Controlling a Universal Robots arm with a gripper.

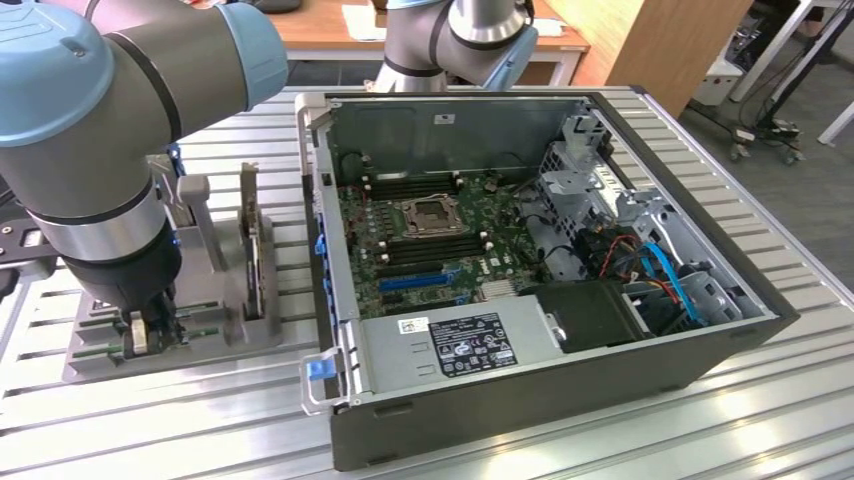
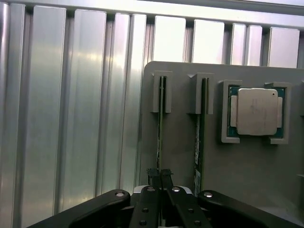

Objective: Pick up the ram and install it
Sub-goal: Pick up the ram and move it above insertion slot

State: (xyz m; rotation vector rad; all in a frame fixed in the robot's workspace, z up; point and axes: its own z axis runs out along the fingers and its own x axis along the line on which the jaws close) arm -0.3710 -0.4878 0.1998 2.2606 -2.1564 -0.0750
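Note:
Two thin green ram sticks stand on edge in slots of a grey holder [image 2: 180,142]. My gripper [image 2: 159,175] is down over the ram [image 2: 160,128] farther from the processor, and its black fingertips are pressed together on that stick's top edge. The ram still sits in its slot. The second ram [image 2: 200,133] stands parallel beside it, untouched. In the exterior view the gripper [image 1: 138,338] reaches straight down into the holder [image 1: 200,345] on the exterior view's left, beside the open computer case [image 1: 534,400]. The motherboard [image 1: 427,230] lies exposed inside the case.
A processor chip [image 2: 256,111] rests in a pocket of the holder beside the second ram. A dark expansion card [image 1: 250,240] stands on edge on the holder, between my arm and the case wall. The ribbed metal table [image 1: 160,420] surrounds both. The power supply [image 1: 447,345] fills the case's near end.

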